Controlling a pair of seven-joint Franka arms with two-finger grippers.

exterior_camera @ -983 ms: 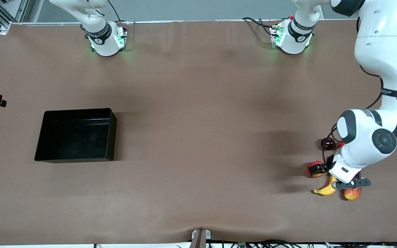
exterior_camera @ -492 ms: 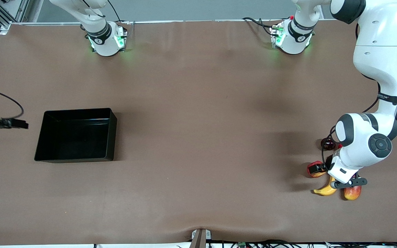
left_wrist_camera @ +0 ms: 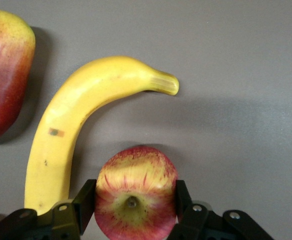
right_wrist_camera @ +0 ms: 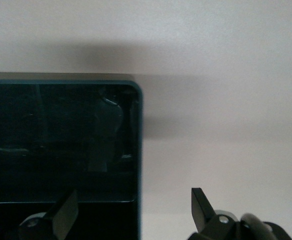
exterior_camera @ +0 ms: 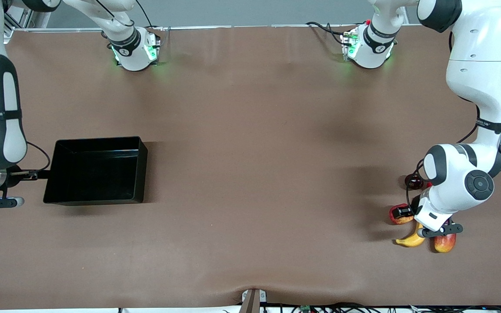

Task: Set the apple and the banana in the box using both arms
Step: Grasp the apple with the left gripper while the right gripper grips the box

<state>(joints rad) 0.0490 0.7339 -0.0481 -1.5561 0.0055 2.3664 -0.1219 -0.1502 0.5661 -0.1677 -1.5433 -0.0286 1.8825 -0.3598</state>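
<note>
The apple, red with yellow streaks, lies on the table stem end up, beside the banana. My left gripper is low over the table and shut on the apple, one pad pressed on each side. In the front view this gripper covers most of the apple, and the banana lies nearer the camera. The black box stands toward the right arm's end of the table. My right gripper is open, with its fingers on either side of the box's wall.
A red-and-yellow mango-like fruit lies beside the banana, close to the left hand. A small dark round thing sits farther from the camera than the apple. Brown table stretches between the box and the fruits.
The left gripper's fingers have closed onto the apple. The right arm has swung into view and brought its open gripper to the box's wall.
</note>
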